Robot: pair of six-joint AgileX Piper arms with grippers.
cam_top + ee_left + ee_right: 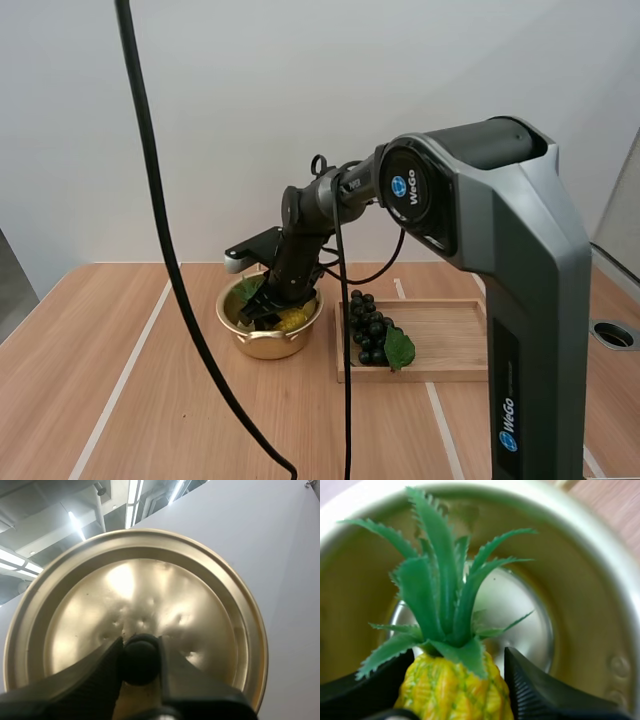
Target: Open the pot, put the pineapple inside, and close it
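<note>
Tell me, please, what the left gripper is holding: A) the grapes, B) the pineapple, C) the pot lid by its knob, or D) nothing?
C: the left gripper pinches the black knob of the golden lid; the pineapple is in the right gripper, down in the open pot.

The pot [262, 343] is small and golden, standing upright and open on the counter [150, 400]. The pineapple [454, 692], yellow with a spiky green crown [437, 590], sits within the pot's rim, tilted, its crown pointing toward the pot's side and its body pinched between the right jaws. The lid [150, 590], golden and slightly dented, is off the pot, its black knob [139, 659] clamped between the left jaws
</note>
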